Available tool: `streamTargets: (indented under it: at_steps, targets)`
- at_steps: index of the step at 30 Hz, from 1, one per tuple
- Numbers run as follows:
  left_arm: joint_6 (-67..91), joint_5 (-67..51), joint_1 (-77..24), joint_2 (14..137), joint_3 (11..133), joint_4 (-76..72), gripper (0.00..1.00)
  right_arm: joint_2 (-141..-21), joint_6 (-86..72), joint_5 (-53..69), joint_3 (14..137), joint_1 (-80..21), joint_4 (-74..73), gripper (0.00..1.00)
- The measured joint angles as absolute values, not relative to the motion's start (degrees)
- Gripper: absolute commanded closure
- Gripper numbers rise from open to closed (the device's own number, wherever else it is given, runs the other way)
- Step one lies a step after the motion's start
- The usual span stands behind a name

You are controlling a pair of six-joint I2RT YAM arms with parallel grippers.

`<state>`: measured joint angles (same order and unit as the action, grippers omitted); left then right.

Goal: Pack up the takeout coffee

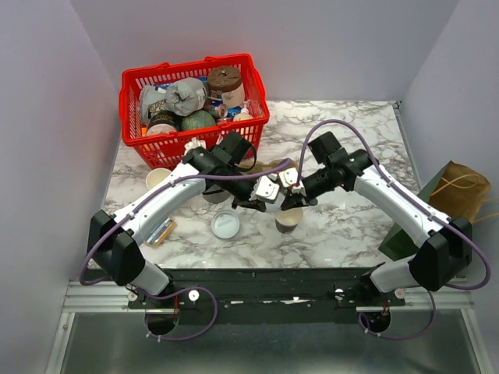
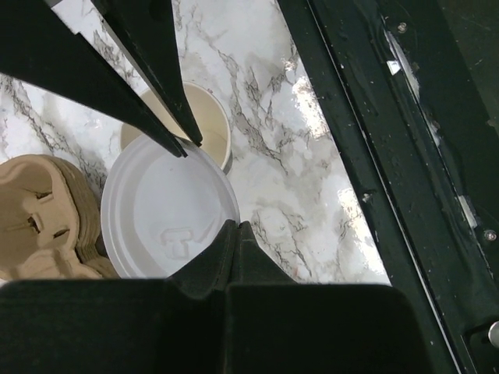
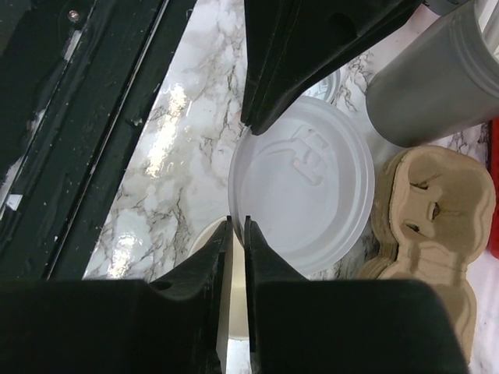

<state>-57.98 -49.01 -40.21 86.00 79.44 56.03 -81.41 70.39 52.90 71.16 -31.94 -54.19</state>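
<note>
The takeout coffee's paper cup (image 1: 289, 220) stands lidless on the marble table (image 1: 351, 226), its cream inside showing in the left wrist view (image 2: 209, 117). Just above it hangs a round white lid (image 2: 168, 206), held level between both arms. My left gripper (image 2: 235, 224) is shut on one edge of it. My right gripper (image 3: 238, 220) is closing on the rim of that lid (image 3: 308, 187) a short way along, with only the rim between its tips. In the top view the left gripper (image 1: 269, 201) and the right gripper (image 1: 295, 199) meet over the cup.
A second, loose white lid (image 1: 226, 225) lies left of the cup. A brown cardboard cup carrier (image 3: 429, 206) and a tall grey cup (image 3: 437, 82) sit just behind. A red basket (image 1: 253, 125) of goods stands back left, another paper cup (image 1: 158, 179) beside it, and a brown paper bag (image 1: 460, 191) at the right edge.
</note>
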Motion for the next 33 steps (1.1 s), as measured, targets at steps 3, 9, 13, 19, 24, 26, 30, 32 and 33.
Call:
streamTargets:
  at_steps: [3, 9, 13, 19, 24, 26, 30, 32, 33]
  targets:
    - [-56.47, -48.45, -40.12, 85.34, 78.41, 54.24, 0.64, -81.87, 70.26, 52.82, 71.79, -32.01, -55.44, 0.99]
    - [-43.53, -46.02, -39.81, 78.35, 68.14, 39.44, 0.31, -81.91, 67.72, 51.88, 72.10, -31.86, -56.27, 0.99]
    - [-33.47, -42.13, -39.79, 70.59, 58.13, 26.70, 0.13, -81.54, 60.47, 55.72, 72.01, -28.12, -56.69, 0.99]
    - [-22.76, -36.18, -39.81, 67.16, 54.17, 14.98, 0.01, -82.72, 47.05, 66.65, 72.64, -17.61, -56.25, 0.99]
    - [-18.52, -31.38, -40.23, 67.46, 53.89, 8.29, 0.01, -82.96, 30.89, 73.93, 71.50, -16.29, -50.65, 0.99]
    - [-17.69, -29.76, -40.84, 67.96, 53.82, 6.15, 0.01, -83.72, 25.15, 77.25, 70.30, -16.27, -48.49, 0.99]
    - [-16.99, -28.71, -41.65, 68.42, 52.69, 2.90, 0.01, -87.53, 16.84, 81.30, 66.57, -15.73, -45.74, 0.99]
    - [-16.91, -28.71, -41.82, 68.53, 51.88, 1.87, 0.01, -90.17, 14.81, 82.06, 65.47, -14.94, -45.82, 0.99]
    - [-16.93, -28.73, -41.91, 68.62, 51.66, 1.65, 0.01, -91.59, 15.05, 82.32, 65.47, -14.48, -46.74, 0.99]
